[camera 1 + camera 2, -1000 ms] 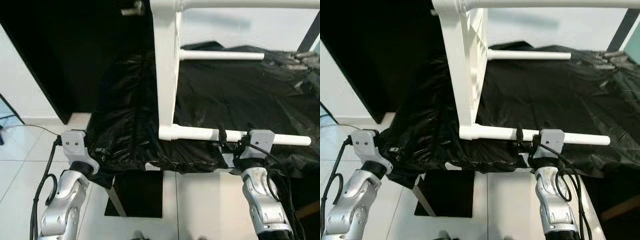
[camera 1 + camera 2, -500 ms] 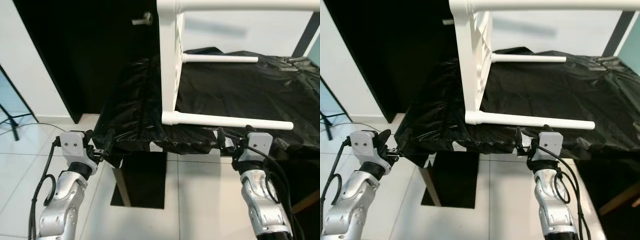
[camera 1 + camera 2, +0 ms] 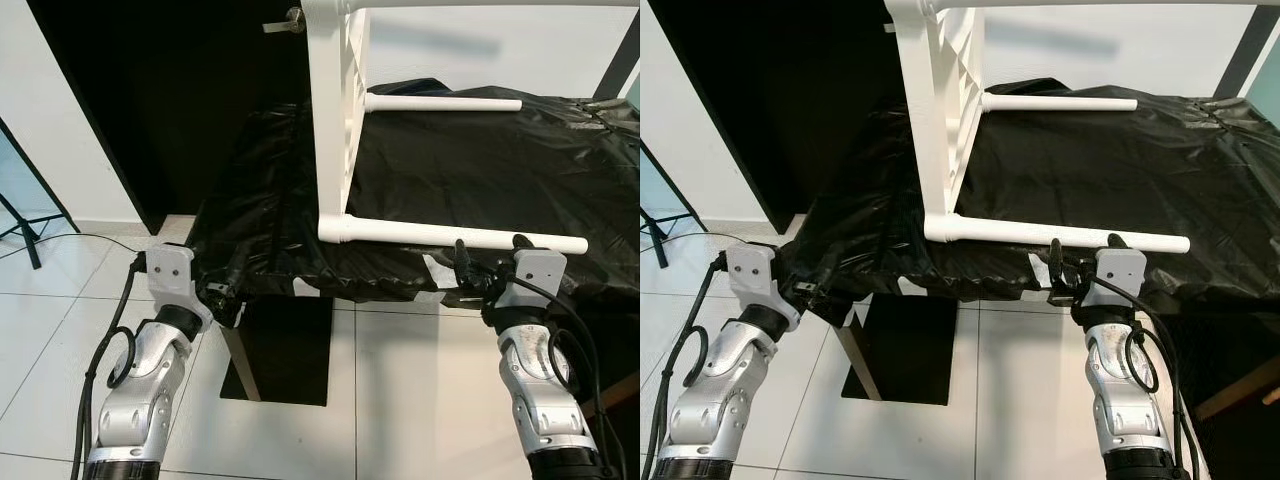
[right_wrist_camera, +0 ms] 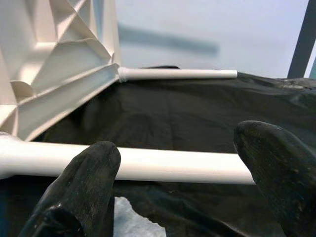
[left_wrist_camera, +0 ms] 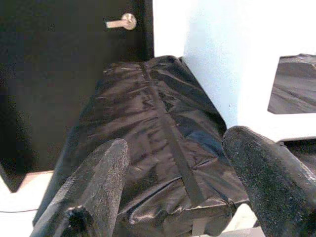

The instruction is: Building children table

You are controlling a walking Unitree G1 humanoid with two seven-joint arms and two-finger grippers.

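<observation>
- Kids' table (image 3: 338, 110), white plastic, lies tipped on its side on the black sheet (image 3: 480, 180) that covers the bigger table (image 3: 240, 350) (more than one of that table's dark legs shows under the sheet's edge).
- Its top stands upright on edge, ribbed underside facing the robot's right.
- Near leg (image 3: 470, 238) runs level along the sheet's front edge; far leg (image 3: 445, 103) runs the same way further back.
- Right claw (image 3: 488, 270) sits just below and in front of the near leg, fingers (image 4: 84, 182) spread apart, both in front of the leg in the wrist view, gripping nothing.
- Left claw (image 3: 222, 292) is at the sheet's front left corner, fingers (image 5: 94, 187) also apart, close to the hanging plastic.
- Black door (image 3: 180, 90) with a metal handle (image 5: 123, 21) stands behind, white tile floor (image 3: 400, 390) below.
</observation>
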